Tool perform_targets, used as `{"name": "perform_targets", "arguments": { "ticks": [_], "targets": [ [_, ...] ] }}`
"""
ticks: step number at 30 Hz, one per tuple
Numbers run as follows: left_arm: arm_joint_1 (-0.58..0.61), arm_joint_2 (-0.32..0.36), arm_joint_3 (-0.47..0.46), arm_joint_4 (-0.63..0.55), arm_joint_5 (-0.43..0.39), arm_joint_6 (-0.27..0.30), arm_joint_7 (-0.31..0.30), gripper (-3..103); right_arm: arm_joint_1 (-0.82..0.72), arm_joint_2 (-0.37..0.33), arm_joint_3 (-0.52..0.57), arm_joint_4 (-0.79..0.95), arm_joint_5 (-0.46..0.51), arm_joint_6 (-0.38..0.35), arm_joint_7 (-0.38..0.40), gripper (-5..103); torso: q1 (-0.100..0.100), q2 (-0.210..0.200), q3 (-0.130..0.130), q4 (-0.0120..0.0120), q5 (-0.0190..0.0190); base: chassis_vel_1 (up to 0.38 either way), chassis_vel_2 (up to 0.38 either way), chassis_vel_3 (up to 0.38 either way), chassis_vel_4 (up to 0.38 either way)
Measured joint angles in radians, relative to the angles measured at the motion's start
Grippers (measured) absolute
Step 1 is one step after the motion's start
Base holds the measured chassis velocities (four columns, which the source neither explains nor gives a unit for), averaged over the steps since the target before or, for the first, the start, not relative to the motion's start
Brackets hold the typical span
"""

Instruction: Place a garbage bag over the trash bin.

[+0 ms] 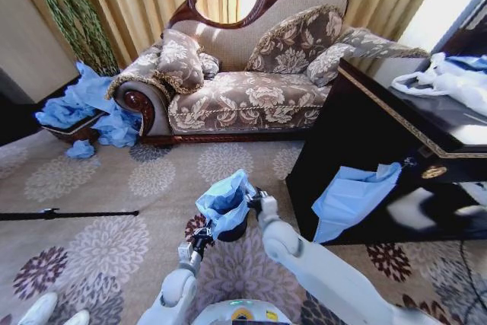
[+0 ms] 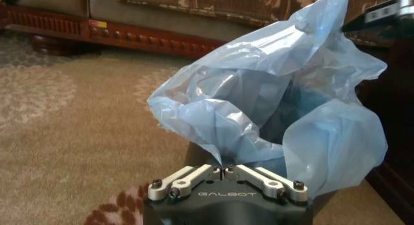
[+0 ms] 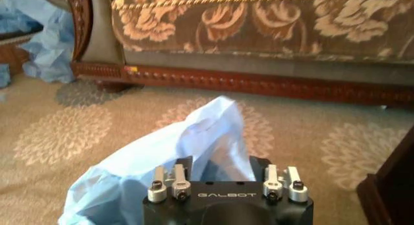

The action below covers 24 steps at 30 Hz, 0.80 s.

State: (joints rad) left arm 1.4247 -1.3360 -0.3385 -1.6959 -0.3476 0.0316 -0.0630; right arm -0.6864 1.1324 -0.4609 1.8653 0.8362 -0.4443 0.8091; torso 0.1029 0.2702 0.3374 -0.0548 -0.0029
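Before the sofa (image 1: 243, 89), the garbage bag (image 1: 225, 199) drapes the trash bin (image 1: 233, 231). Left claw (image 2: 223, 169) pinches its edge; right claw (image 3: 223, 179) stands wide around film. Uneven tension may tear it or tip the bin.

Count: one bin, several bags, two grippers, one sofa.

One bag (image 1: 225, 199) over one bin (image 1: 233, 231); grippers: left (image 1: 201, 238) at 7 o'clock, right (image 1: 255, 202) at 3. Sofa (image 1: 243, 97) carries several cushions.
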Motion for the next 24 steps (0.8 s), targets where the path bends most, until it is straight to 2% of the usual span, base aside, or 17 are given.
{"name": "perform_targets", "arguments": {
  "ticks": [1,3,4,7,9,10,12,15,16,18,19,21,22,24],
  "targets": [
    [0.000,0.000,-0.002,0.000,-0.001,-0.001,0.000,0,0.008,0.011,-0.010,-0.014,0.007,-0.007,0.012,67,0.000,0.000,0.000,0.0001,0.0000,0.000,0.000,0.000,0.000],
    [0.001,0.000,-0.004,0.000,-0.003,-0.001,0.001,0,0.011,0.020,-0.014,-0.029,0.007,-0.013,0.021,67,0.000,0.000,0.000,0.0001,0.0000,0.000,0.000,0.000,0.000],
    [0.001,0.000,-0.006,-0.001,-0.007,-0.002,0.002,0,0.011,0.023,-0.014,-0.042,-0.001,-0.016,0.025,78,0.000,0.000,0.000,0.0000,0.0002,0.000,0.000,0.000,0.000],
    [0.001,0.001,-0.007,-0.002,-0.013,-0.003,0.003,0,0.009,0.016,-0.005,-0.050,-0.017,-0.017,0.018,84,0.000,0.000,0.000,-0.0003,0.0003,0.000,0.000,0.000,0.000],
    [0.000,0.001,-0.008,0.001,-0.016,-0.007,0.006,0,0.009,0.001,0.015,-0.072,-0.035,-0.016,-0.005,94,0.000,0.000,0.000,-0.0003,0.0002,0.000,0.000,0.000,0.000],
    [0.000,0.001,-0.008,0.001,-0.016,-0.007,0.006,0,0.009,0.001,0.015,-0.072,-0.035,-0.016,-0.005,94,0.000,0.000,0.000,-0.0003,0.0002,0.000,0.000,0.000,0.000],
    [-0.002,-0.001,-0.008,0.002,-0.017,-0.008,0.007,0,0.008,-0.001,0.038,-0.107,-0.045,-0.010,-0.032,100,0.000,0.000,0.000,-0.0003,0.0002,0.000,0.000,0.000,0.000],
    [-0.004,-0.002,-0.006,0.003,-0.018,-0.009,0.008,0,0.006,0.008,0.059,-0.144,-0.041,0.000,-0.042,97,0.000,0.000,0.000,-0.0002,0.0003,0.000,0.000,0.000,0.000],
    [-0.005,-0.002,-0.005,0.003,-0.018,-0.009,0.008,0,0.005,0.015,0.070,-0.162,-0.031,0.005,-0.045,94,0.000,0.000,0.000,-0.0002,0.0003,0.000,0.000,0.000,0.000],
    [-0.008,0.001,-0.004,0.003,-0.019,-0.009,0.008,0,0.003,0.032,0.093,-0.193,0.036,0.025,-0.049,84,0.000,0.000,0.000,-0.0002,0.0003,0.000,0.000,0.000,0.000],
    [-0.008,0.001,-0.004,0.003,-0.019,-0.009,0.008,0,0.003,0.032,0.093,-0.193,0.036,0.025,-0.049,84,0.000,0.000,0.000,-0.0002,0.0003,0.000,0.000,0.000,0.000],
    [-0.009,0.004,-0.005,0.003,-0.020,-0.009,0.008,0,0.002,0.047,0.119,-0.204,0.143,0.053,-0.050,73,0.000,0.000,0.000,-0.0002,0.0002,0.000,0.000,0.000,0.000],
    [-0.009,0.004,-0.005,0.003,-0.020,-0.009,0.008,0,0.002,0.047,0.119,-0.204,0.143,0.053,-0.050,73,0.000,0.000,0.000,-0.0002,0.0002,0.000,0.000,0.000,0.000],
    [-0.009,0.005,-0.006,0.003,-0.020,-0.009,0.008,0,0.000,0.057,0.138,-0.208,0.211,0.072,-0.050,70,0.000,0.000,0.000,0.0000,0.0003,0.000,0.000,0.000,0.000]
  ]
}}
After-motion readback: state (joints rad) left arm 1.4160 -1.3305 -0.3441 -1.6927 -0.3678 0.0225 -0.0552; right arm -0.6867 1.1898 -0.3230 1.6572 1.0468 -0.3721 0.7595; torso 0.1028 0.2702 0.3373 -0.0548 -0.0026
